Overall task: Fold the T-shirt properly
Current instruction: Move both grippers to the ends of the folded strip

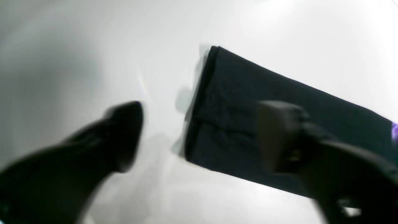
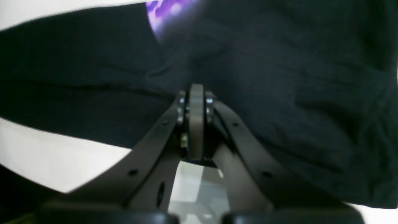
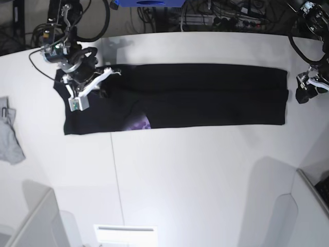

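On the white table the T-shirt is lying as a long black band, already folded lengthwise, with a purple print showing near one end. The right gripper is hovering above the cloth at that end, jaws together. The left gripper is hovering with jaws apart just beside the other end. The fabric looks soft, light and limp, so I judge it is best held at the corners of the short edges.

A small light grey cloth lies crumpled at the left edge of a white counter. Beyond the counter's far edge, dark cables tangle around a blue object. Pale panels rise at the near corners.
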`<state>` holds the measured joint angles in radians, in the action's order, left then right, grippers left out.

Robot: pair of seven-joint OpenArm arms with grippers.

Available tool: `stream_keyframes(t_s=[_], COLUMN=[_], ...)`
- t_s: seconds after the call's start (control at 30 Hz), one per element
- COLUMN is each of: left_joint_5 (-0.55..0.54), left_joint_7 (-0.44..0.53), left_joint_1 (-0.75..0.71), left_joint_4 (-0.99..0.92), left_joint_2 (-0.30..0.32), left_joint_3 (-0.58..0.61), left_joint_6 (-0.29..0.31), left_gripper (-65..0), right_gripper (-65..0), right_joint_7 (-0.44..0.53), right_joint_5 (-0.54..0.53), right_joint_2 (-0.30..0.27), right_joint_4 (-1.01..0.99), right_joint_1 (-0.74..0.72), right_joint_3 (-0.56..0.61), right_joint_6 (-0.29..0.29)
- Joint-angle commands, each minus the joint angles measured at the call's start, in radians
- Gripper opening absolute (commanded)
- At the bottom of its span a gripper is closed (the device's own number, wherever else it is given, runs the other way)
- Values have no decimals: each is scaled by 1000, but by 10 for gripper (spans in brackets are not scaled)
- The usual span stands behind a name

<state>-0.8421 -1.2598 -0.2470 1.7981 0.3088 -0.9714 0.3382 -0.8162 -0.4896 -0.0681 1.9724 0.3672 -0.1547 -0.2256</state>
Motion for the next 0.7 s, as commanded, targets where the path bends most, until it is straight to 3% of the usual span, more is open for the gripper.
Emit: stream_keyframes(t_s=[0.0, 0.13, 0.27, 0.4, 0.67], left_joint_5=[-19, -10, 22, 68, 79], left_joint_7=[36, 141, 262, 337, 365], left_joint_1=[1, -1, 2, 19, 71], left_joint_4=[-16, -160, -274, -353, -462], left_joint_2=[19, 26, 57, 60, 57], left_joint_3=[-1, 82, 203, 288, 395], left_joint_6=[0, 45, 45, 45, 45], left_gripper=[0, -5, -49, -49, -51], right_gripper=[-650, -650, -650, -650, -650], right_joint_7=[21, 21, 21, 21, 21], right_joint_5=[-13, -13, -13, -13, -13], right_joint_2=[-6, -6, -3, -2, -2], right_joint_4=[14, 14, 15, 15, 15], right_joint_1=[-7, -9, -6, -6, -4], right_joint_3=[7, 39, 51, 51, 51], right_joint_6=[-7, -7, -7, -7, -7])
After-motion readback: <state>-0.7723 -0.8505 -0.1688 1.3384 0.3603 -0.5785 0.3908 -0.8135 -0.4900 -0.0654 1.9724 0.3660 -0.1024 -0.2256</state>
